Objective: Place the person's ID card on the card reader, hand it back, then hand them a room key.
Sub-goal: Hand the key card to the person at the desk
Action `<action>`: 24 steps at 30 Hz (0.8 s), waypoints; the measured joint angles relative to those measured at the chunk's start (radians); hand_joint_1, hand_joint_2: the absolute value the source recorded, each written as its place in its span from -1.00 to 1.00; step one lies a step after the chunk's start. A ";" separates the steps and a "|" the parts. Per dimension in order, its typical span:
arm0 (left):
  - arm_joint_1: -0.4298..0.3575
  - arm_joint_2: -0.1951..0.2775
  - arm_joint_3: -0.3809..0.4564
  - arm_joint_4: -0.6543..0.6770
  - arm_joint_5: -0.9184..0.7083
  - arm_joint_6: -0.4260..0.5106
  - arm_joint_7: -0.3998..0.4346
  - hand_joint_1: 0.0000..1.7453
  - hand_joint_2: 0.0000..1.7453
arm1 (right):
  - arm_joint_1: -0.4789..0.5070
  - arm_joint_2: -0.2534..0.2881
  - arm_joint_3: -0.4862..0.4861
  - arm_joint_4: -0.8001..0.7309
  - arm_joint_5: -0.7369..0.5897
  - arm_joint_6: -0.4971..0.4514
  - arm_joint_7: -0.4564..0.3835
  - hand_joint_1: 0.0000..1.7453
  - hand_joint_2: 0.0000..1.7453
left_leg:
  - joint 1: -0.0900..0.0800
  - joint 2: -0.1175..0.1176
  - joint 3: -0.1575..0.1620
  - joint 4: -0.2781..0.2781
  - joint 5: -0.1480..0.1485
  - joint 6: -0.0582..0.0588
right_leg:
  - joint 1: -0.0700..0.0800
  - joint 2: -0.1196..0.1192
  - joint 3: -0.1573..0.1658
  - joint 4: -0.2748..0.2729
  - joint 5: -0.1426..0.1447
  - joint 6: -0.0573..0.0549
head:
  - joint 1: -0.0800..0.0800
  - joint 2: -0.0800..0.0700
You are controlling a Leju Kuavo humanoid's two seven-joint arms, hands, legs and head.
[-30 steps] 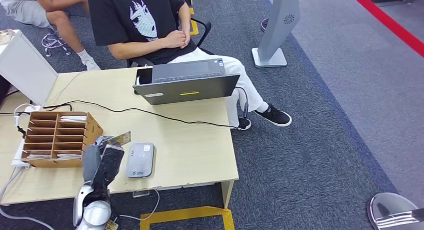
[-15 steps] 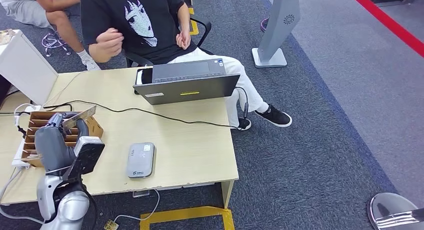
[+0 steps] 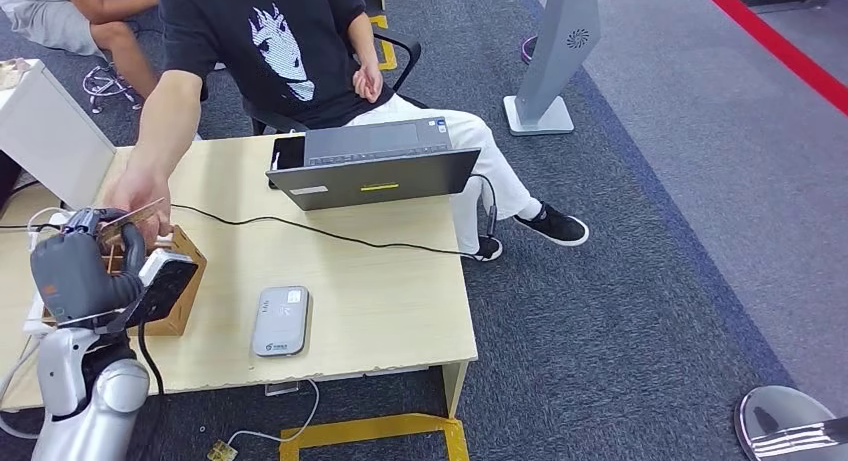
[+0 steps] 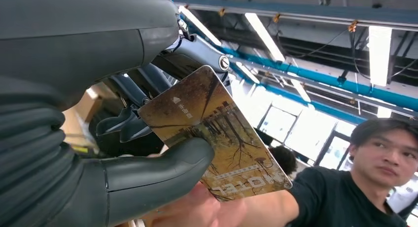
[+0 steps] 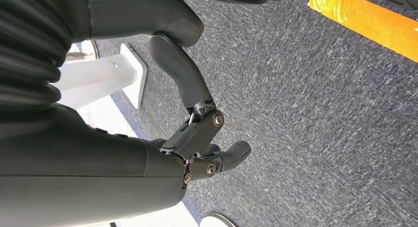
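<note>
Head view: left hand (image 3: pixel 85 266) pinches card (image 3: pixel 130 219) at 9 o'clock of tabletop (image 3: pixel 380 291); person's hand (image 3: pixel 140 196) touches it, fingers partly hidden. Right hand (image 5: pixel 197 138) hangs loose, holds nothing.

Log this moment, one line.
left hand: holds card | person's hand: at card | right hand: empty, hanging

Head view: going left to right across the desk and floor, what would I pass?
Robot's left hand holding a card → grey flat card reader → open grey laptop → tall grey floor stand → red floor stripe.
</note>
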 joint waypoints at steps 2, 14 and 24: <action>-0.021 0.011 0.007 0.046 -0.032 0.022 0.008 1.00 1.00 | -0.001 0.000 0.000 0.000 0.009 0.001 0.000 -1.00 1.00 | 0.000 0.000 0.000 0.000 0.000 0.000 | 0.000 0.000 0.000 0.000 0.000 0.000 | 0.000 0.000; -0.103 0.032 0.070 0.247 -0.083 0.075 -0.017 -1.00 1.00 | -0.008 0.000 0.000 -0.002 0.010 0.002 -0.001 -1.00 1.00 | 0.001 0.000 0.001 0.000 0.002 -0.002 | 0.000 0.000 0.000 0.001 0.001 -0.002 | 0.000 0.000; -0.099 0.003 0.077 0.226 -0.039 0.064 -0.040 -1.00 1.00 | -0.008 0.000 0.000 -0.002 0.003 0.001 -0.001 -1.00 1.00 | 0.000 0.000 0.000 0.000 0.001 -0.002 | 0.000 0.000 0.000 0.000 0.001 -0.001 | 0.000 0.000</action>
